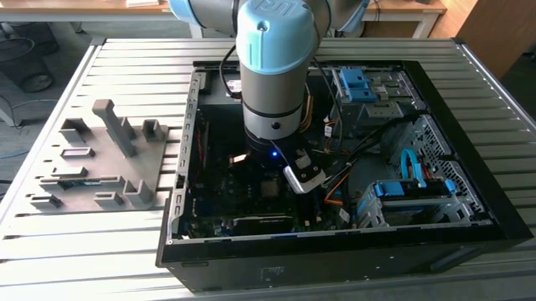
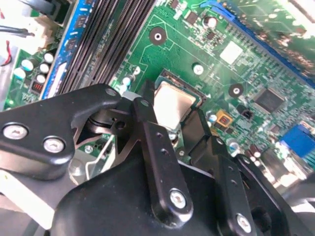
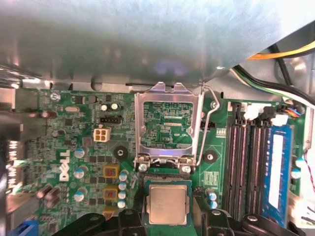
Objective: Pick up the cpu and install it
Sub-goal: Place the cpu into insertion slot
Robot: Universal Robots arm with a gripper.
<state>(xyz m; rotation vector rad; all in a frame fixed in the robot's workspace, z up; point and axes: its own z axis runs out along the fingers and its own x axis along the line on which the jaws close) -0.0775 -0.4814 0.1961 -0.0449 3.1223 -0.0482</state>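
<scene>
Closest in both wrist views, the black hand [image 2: 170, 115] straddles the cpu [image 3: 168, 204], a small silvery square lying flat in the open socket on the green motherboard [image 3: 74, 142]. Whether the hand is clamped on the chip or has let go, I cannot tell.

Just beyond the chip, the metal load plate [image 3: 139, 123] stands hinged up and clear of the socket. Its wire lever [image 3: 210, 125] is raised beside it. Past the lever run the dark memory slots [image 3: 248, 162].

The step in hand looks like seating the chip. Doing it well likely means keeping it level and square to the socket frame, with no sideways drag, since the socket contacts are probably delicate. Any motion should be straight up or down. The raised plate and lever are close by and should be kept clear of.

In the exterior view, the arm [image 1: 277, 63] reaches down into the open computer case [image 1: 335, 260], which lies on a slatted metal counter [image 1: 125, 56]. A grey parts holder [image 1: 105, 160] sits just beside the case, towards the exterior view's left.
</scene>
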